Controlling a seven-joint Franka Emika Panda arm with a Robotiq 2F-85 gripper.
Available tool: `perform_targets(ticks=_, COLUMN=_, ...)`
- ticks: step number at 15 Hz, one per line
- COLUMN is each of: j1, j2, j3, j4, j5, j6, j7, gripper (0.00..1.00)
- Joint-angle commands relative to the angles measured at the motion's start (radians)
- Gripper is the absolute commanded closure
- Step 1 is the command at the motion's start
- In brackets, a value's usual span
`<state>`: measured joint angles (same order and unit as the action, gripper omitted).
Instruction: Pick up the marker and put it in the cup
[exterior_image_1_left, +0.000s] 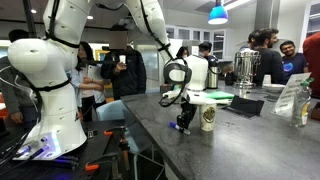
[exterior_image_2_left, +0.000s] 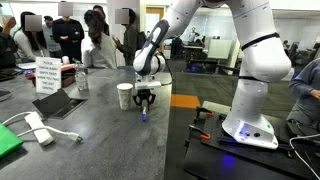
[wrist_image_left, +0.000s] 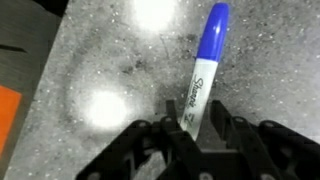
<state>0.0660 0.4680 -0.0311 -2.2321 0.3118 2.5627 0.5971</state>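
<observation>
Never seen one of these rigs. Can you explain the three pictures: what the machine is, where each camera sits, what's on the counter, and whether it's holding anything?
The white machine is a robot arm mounted beside a dark counter. The black claw at its end is the gripper. Two pictures come from cameras standing in the room at different spots. The third comes from a camera on the wrist, looking past the fingers. There the gripper is still closing on the marker, whose blue cap points away from the fingers; whether it touches is unclear. Right beside the gripper stands the cup, cream paper, upright. Also on the counter are a white sign card and, in an exterior view, steel urns.
</observation>
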Motion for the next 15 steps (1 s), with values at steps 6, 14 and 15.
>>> perform_targets(ticks=6, j1=0.028, j2=-0.05, j3=-0.058, j4=-0.015, j5=-0.03, j6=-0.016, j7=0.035, gripper=0.96)
perform_targets(ticks=14, j1=0.089, j2=-0.256, j3=-0.208, j4=-0.022, j5=-0.386, j6=-0.001, j7=0.272, gripper=0.96)
perform_targets(ticks=15, j1=0.093, j2=-0.275, j3=-0.212, j4=-0.015, j5=-0.458, j6=0.002, j7=0.321, gripper=0.96)
